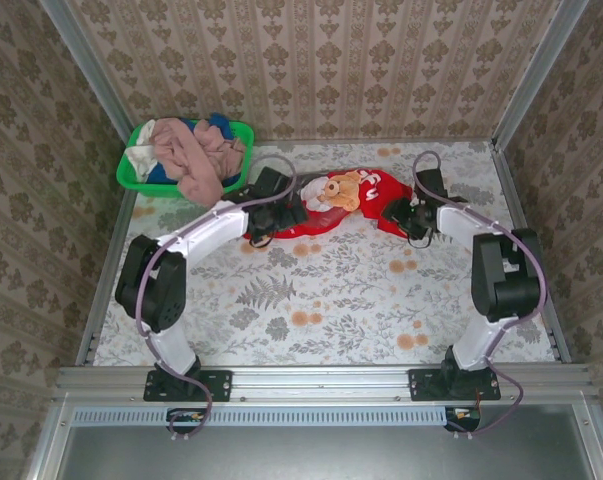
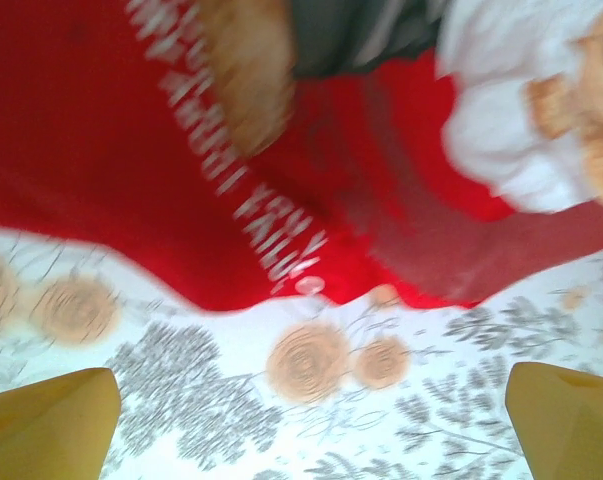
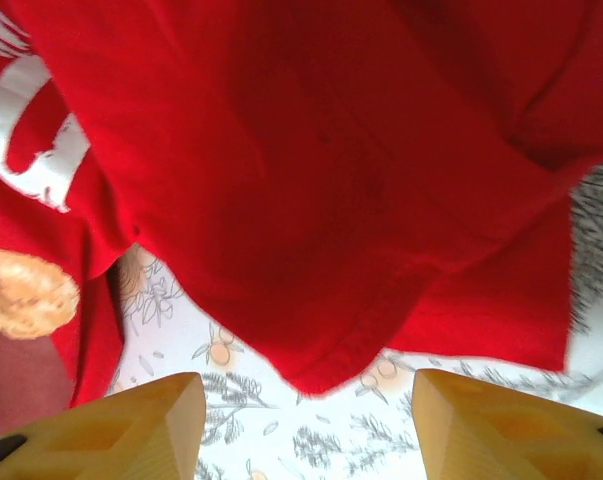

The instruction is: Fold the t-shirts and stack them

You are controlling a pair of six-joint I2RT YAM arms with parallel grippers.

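Red t-shirt, rumpled, seemingly unheld.

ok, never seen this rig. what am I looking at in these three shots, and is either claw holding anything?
Two robot arms are bolted at the near edge of a table, each ending in a two-finger gripper. The top picture looks down from above and behind them. The other two come from cameras on the wrists; the yellow wedges at the bottom are that arm's own fingers. On the table lies a crumpled red t-shirt with a teddy-bear print; at the far left stands a green basket heaped with more clothes. The left gripper and the right gripper are both open, each facing an edge of the shirt, with nothing between the fingers. Nothing is held.
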